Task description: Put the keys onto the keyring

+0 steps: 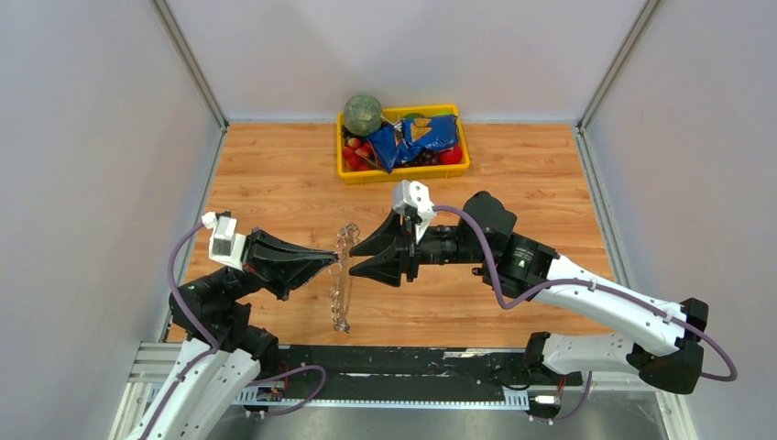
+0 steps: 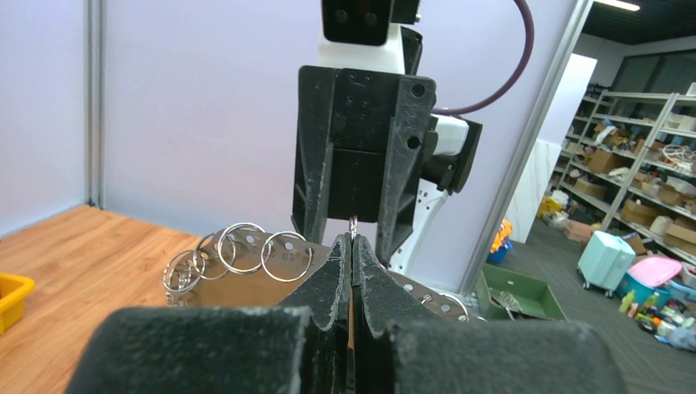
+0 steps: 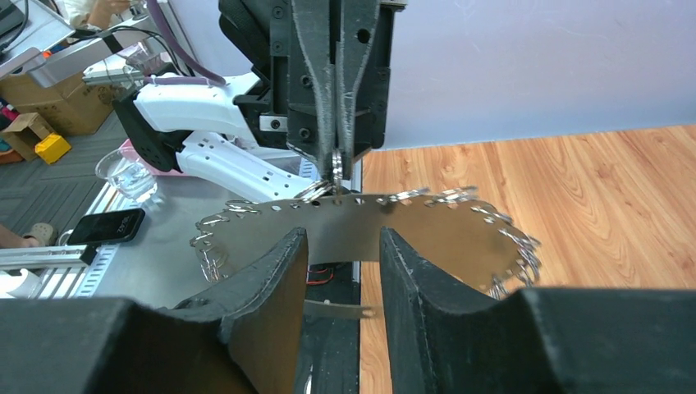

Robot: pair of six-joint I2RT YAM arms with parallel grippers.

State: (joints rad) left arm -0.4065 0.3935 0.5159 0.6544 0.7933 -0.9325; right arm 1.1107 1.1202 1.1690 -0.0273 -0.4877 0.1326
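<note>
The keyring (image 1: pixel 343 284) is a thin mirror-like metal loop with holes and a fringe of small silver rings, standing on edge between the two grippers. My left gripper (image 1: pixel 332 266) is shut on one small fringe ring (image 2: pixel 353 222), which pokes out above its fingertips. Band and loose rings (image 2: pixel 246 254) spread to the left of it. My right gripper (image 3: pixel 342 234) faces the left one with its jaws apart. A near strip of the loop (image 3: pixel 345 309) crosses the gap, and the far band (image 3: pixel 427 230) lies just past the fingertips. No keys are in view.
A yellow tray (image 1: pixel 403 172) at the back of the wooden table holds a green melon (image 1: pixel 363 114), a blue bag (image 1: pixel 417 139) and red fruit. Grey walls close in both sides. A metal rail (image 1: pixel 385 367) runs along the near edge.
</note>
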